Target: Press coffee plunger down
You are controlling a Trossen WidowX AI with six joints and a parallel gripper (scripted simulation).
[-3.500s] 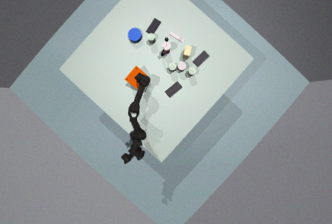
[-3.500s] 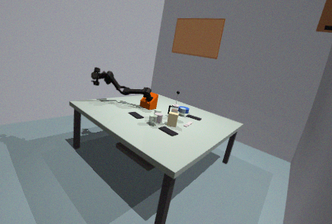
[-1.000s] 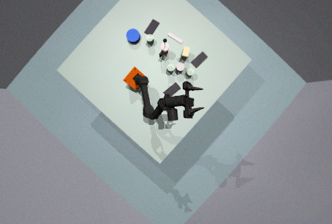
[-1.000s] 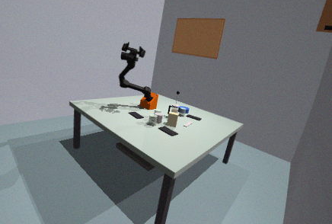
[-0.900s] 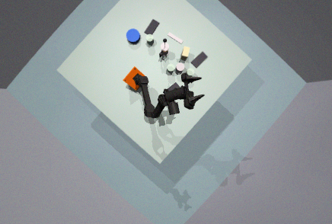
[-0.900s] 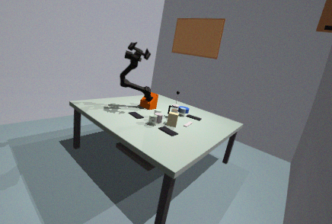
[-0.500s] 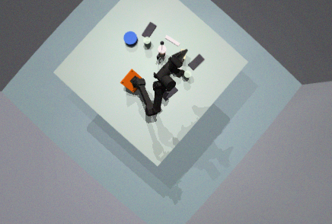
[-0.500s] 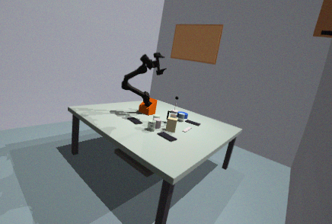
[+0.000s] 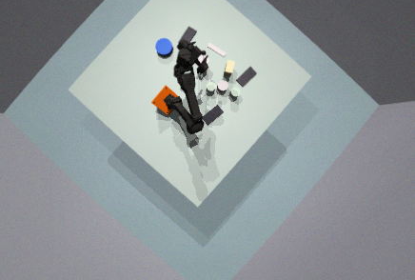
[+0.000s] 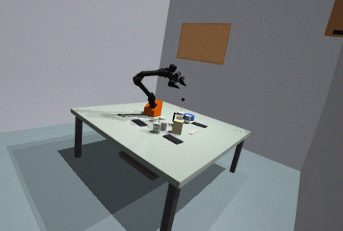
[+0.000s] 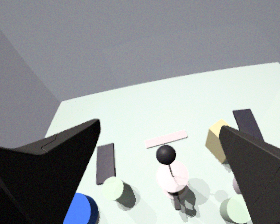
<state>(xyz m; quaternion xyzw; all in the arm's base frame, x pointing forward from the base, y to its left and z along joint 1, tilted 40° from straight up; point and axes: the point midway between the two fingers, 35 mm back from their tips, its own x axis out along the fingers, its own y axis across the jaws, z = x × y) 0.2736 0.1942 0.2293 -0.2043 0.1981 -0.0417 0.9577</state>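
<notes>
- While the black parallel-jaw gripper (image 11: 160,183) hangs high over the pale green table top (image 10: 130,146), jaws wide apart and holding nothing, I read this as the approach step: no contact with the press yet.
- Coffee press, a pale pink cylinder (image 11: 172,177) with a thin rod and black round plunger knob (image 11: 165,155), sits below and a little right of centre in the wrist view, between the fingers' line of sight; the rod looks fully raised.
- Next move, my call: descend straight onto the knob and push vertically; any side load risks tipping it.
- Neighbours: blue round disc (image 11: 80,213) at 8 o'clock of the press, tan upright block (image 11: 216,140) at 2 o'clock, dark flat slab (image 11: 106,161) at 10 o'clock.
- Room: grey walls, orange wall panel (image 10: 203,42), table on dark legs.
</notes>
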